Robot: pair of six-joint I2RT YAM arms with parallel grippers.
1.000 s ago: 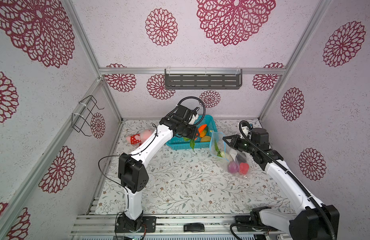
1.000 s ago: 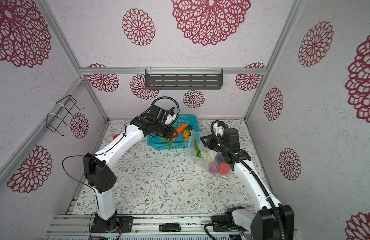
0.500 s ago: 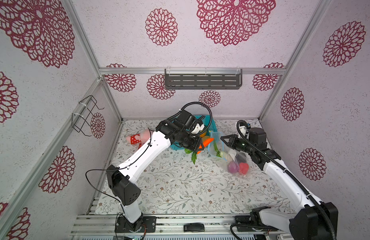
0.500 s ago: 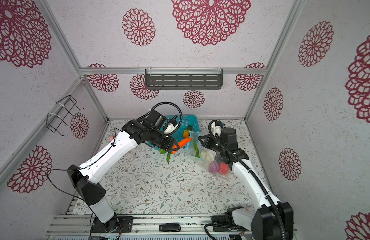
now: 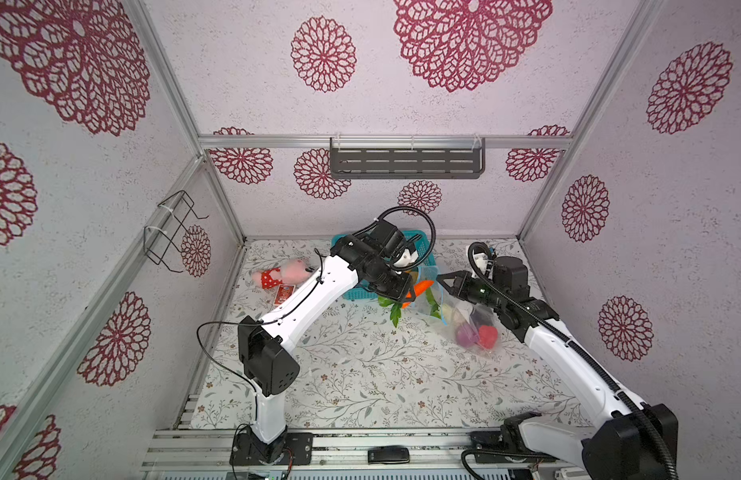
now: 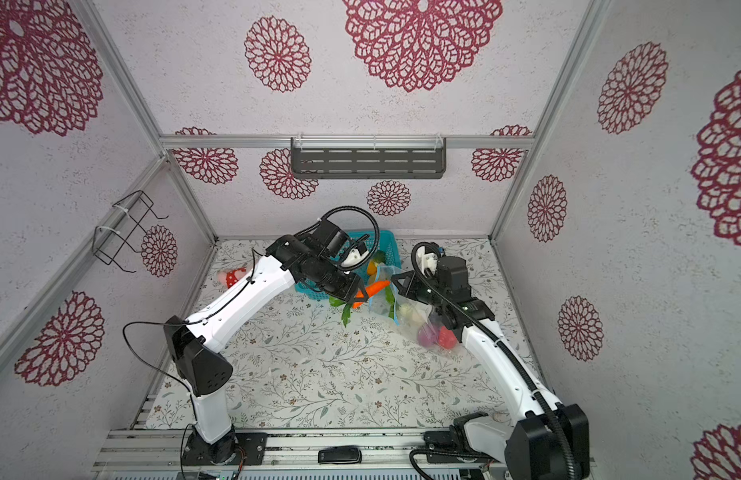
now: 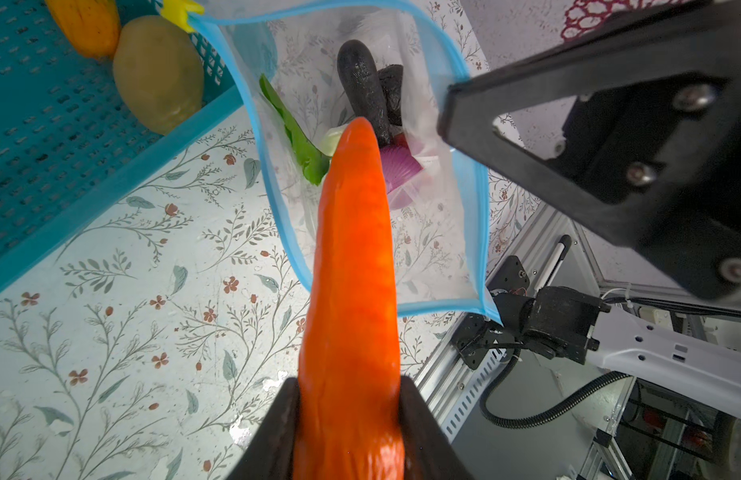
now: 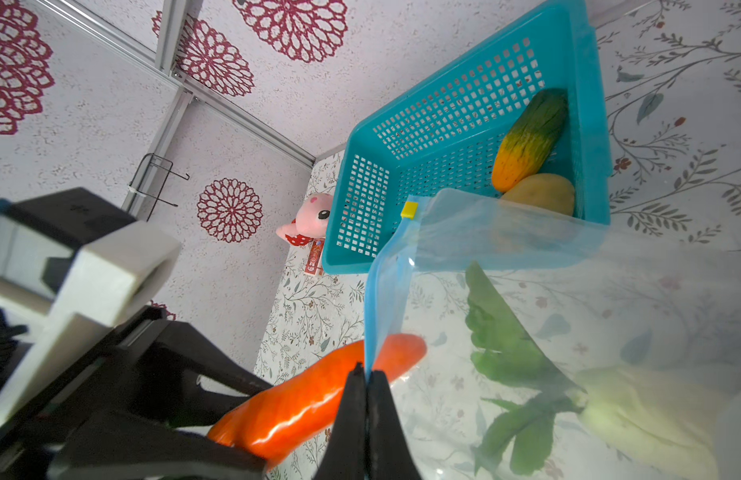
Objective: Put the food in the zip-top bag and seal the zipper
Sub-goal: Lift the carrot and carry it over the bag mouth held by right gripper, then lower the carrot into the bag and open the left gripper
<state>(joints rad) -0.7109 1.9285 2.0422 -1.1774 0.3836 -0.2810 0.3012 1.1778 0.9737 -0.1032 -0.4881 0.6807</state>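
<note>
My left gripper (image 7: 348, 382) is shut on the thick end of an orange carrot (image 7: 352, 270). The carrot's tip points into the open mouth of the zip-top bag (image 7: 435, 232). In both top views the carrot (image 5: 420, 287) lies level between the basket and the bag (image 5: 464, 316), its green leaves hanging down. My right gripper (image 8: 366, 374) is shut on the bag's blue zipper (image 8: 377, 299) and holds the mouth open. Inside the bag lie a dark eggplant (image 7: 360, 87), a purple onion (image 7: 400, 166), green leaves (image 7: 298, 141) and a red pepper (image 5: 487, 334).
The teal mesh basket (image 8: 443, 124) stands just behind the bag, holding a yellow potato (image 8: 539, 193) and a yellow-green vegetable (image 8: 530, 137). A pink plush toy (image 5: 279, 274) and a red card (image 5: 284, 294) lie at the back left. A grey shelf (image 5: 406, 164) hangs on the back wall.
My left arm swung from over the basket towards the front of the table with the carrot, bringing its tip to the bag's mouth. The right gripper kept its hold on the bag's edge.
</note>
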